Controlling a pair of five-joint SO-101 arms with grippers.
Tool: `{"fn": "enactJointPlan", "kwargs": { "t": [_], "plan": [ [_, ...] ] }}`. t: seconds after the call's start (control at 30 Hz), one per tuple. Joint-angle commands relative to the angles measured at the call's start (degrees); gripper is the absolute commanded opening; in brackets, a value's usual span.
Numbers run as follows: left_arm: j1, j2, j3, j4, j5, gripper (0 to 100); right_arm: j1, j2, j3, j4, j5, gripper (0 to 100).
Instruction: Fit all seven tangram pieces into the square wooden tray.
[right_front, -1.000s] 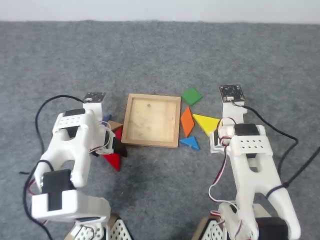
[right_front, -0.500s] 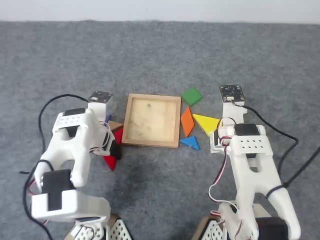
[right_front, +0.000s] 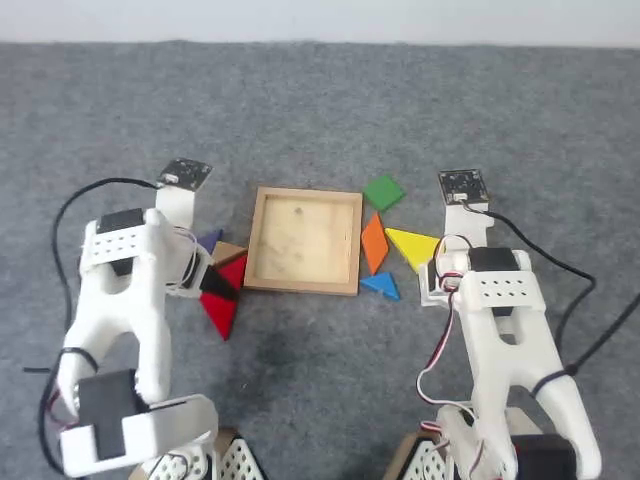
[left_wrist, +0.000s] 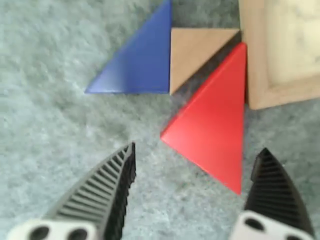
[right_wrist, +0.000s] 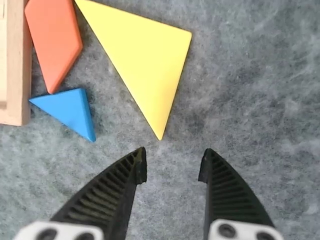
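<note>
The square wooden tray (right_front: 305, 240) lies empty between the arms. At its left edge lie a red triangle (right_front: 228, 300) (left_wrist: 215, 135), a tan triangle (right_front: 230, 249) (left_wrist: 192, 47) and a dark blue triangle (right_front: 210, 240) (left_wrist: 137, 62). My left gripper (right_front: 212, 284) (left_wrist: 196, 152) hovers open over the red triangle, one finger on each side of its lower corner. On the tray's right lie a green square (right_front: 383, 192), an orange parallelogram (right_front: 373, 242) (right_wrist: 52, 37), a yellow triangle (right_front: 412, 245) (right_wrist: 145, 60) and a small blue triangle (right_front: 380, 285) (right_wrist: 70, 110). My right gripper (right_wrist: 174, 154) stands open just short of the yellow triangle's tip.
Grey carpet (right_front: 320, 110) covers the table. Both arm bases stand at the near edge, with cables trailing off on either side. Open carpet stretches beyond the tray and in front of it.
My left arm has drawn back to the left, so more of the red triangle shows. The right arm and the right-hand pieces have not moved.
</note>
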Motion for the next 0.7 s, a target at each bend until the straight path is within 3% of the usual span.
{"fn": "enactJointPlan", "kwargs": {
  "t": [0.0, 0.4, 0.67],
  "plan": [
    [0.53, 3.16, -1.01, -2.29, 1.05, 36, -0.13, -2.15, -0.44, -0.92, 1.67, 17.2],
    [3.6, 7.03, -1.71, -8.44, 9.41, 32, -0.13, -2.42, -0.44, -0.57, 1.85, 17.2],
    [4.04, 9.32, -1.63, -5.19, 7.74, 32, -0.13, -2.51, -0.44, -0.48, 1.93, 17.2]
  ]
}}
